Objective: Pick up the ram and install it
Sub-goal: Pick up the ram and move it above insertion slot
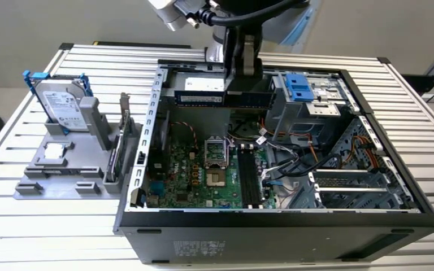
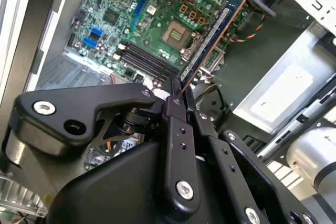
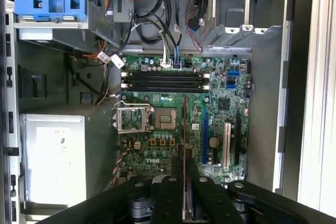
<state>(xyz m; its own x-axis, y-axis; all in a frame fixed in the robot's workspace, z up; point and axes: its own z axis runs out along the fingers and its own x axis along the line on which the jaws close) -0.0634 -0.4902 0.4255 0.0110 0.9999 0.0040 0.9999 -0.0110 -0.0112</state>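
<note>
One stick, the ram, sits clamped between my gripper's fingers, hanging level over the far end of the open computer case. In the second wrist view I see it jutting out above the green motherboard. The black memory slots lie apart from it. A hard drive stands at the exterior view's left.
</note>
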